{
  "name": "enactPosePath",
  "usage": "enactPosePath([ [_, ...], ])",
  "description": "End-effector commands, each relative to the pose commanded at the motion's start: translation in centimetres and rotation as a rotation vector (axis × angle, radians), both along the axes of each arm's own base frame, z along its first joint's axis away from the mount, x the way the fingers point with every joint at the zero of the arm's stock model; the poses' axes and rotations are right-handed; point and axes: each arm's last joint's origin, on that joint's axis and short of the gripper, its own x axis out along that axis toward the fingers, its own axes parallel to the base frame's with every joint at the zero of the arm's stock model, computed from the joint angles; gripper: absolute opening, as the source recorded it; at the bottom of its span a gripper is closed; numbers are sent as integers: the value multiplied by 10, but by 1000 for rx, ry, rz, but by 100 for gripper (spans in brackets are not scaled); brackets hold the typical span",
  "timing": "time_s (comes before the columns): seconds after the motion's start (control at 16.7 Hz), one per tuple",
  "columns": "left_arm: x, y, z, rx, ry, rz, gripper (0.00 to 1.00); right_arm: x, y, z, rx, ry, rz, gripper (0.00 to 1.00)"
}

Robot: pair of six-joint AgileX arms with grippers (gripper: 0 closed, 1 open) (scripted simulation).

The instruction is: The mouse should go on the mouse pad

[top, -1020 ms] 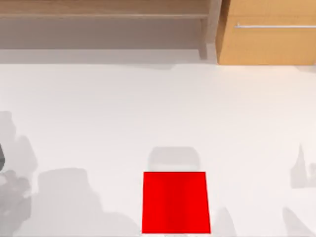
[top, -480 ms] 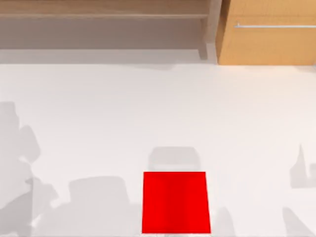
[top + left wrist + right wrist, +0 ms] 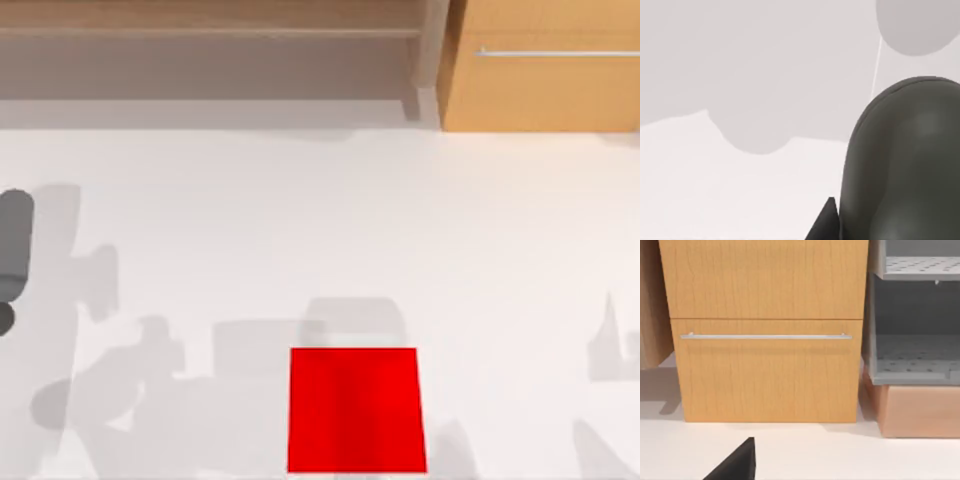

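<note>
**Mouse arrives over the left edge of the tabletop, pad not yet reached**

Mouse point(image 3: 15, 235): grey capsule at the far left edge of the tabletop point(image 3: 330, 220), about halfway between the front and back edges, long axis running front to back. A dark rounded piece sits just in front of it at the same edge; I take it for part of the left arm, though I cannot make out the left hand itself from above. In the left wrist view the mouse point(image 3: 905, 165) is a large dark rounded body close against the camera, with a black fingertip point(image 3: 826, 222) touching its lower side. Judgement: the left hand is pinching the mouse and carrying it, not resting it on the surface.

Change: in both earlier top views no mouse was in frame. Now it has come in from the left. The shadows on the left half of the tabletop have also shifted toward the pad and grown.

Mouse pad point(image 3: 356, 410): red sheet lying flat at the front edge, near the middle. Unmoved across all three top views. Nothing on it. Mouse and pad are well apart.

Meaning for the task: pickup looks done, transport under way. Remaining: travel right and toward the front edge, lower, release.

Right arm: parked. Its wrist view faces the wooden drawer front point(image 3: 765, 330) behind the tabletop, with a black fingertip point(image 3: 737, 465) in the foreground. Cannot tell whether the right hand is spread or pressed together.
</note>
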Motion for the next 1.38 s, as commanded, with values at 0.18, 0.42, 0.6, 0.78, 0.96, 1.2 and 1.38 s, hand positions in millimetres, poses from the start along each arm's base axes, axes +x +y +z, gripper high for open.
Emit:
enactPosePath([
  [0.18,24,-59,-4,-3,21,-392,0,0,0,0,0,0,0,100],
  [0.42,26,-174,-17,-10,54,-996,0,0,0,0,0,0,0,100],
  [0.6,1,-254,-25,-10,47,-1397,0,0,0,0,0,0,0,100],
  [0.78,-25,-305,-28,-5,19,-1664,0,0,0,0,0,0,0,100],
  [0.96,-35,-322,-29,-1,3,-1760,0,0,0,0,0,0,0,100],
  [1.2,-35,-321,-28,-3,3,-1757,0,0,0,0,0,0,0,100],
  [1.38,-29,-316,-30,-6,5,-1748,0,0,0,0,0,0,0,100],
])
